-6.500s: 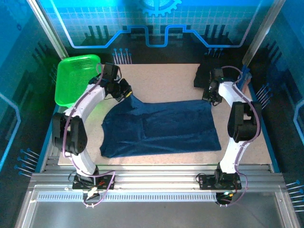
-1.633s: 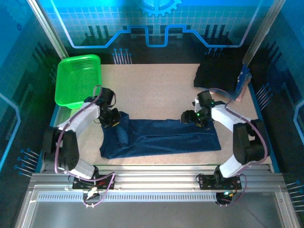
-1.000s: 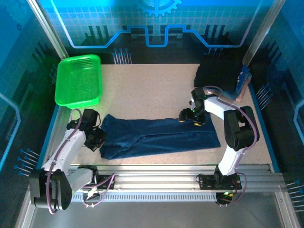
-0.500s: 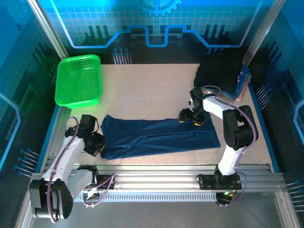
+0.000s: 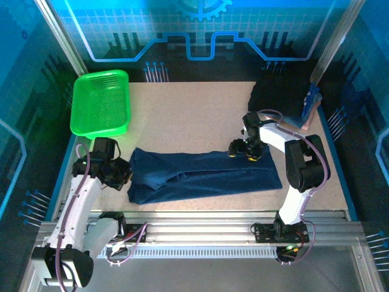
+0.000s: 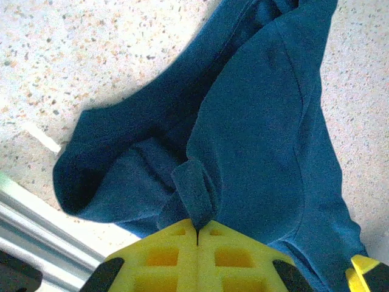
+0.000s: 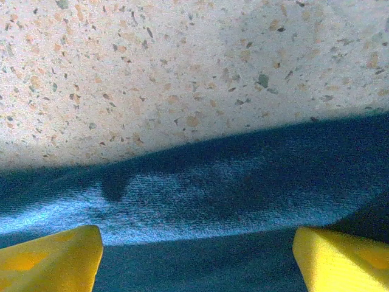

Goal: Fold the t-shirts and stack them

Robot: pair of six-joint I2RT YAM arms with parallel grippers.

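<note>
Holding a pinch of the navy t-shirt [image 5: 206, 176] at its left end, my left pincer [image 6: 196, 228] has drifted back from the rail. My right pincer [image 7: 194, 250] stays spread wide, empty, over the far hem; the shirt lies in a folded strip on the worktop [image 5: 194, 115].

My top camera looks down from above and behind; both wrist cameras sit close over the same t-shirt [image 5: 206, 177]
</note>
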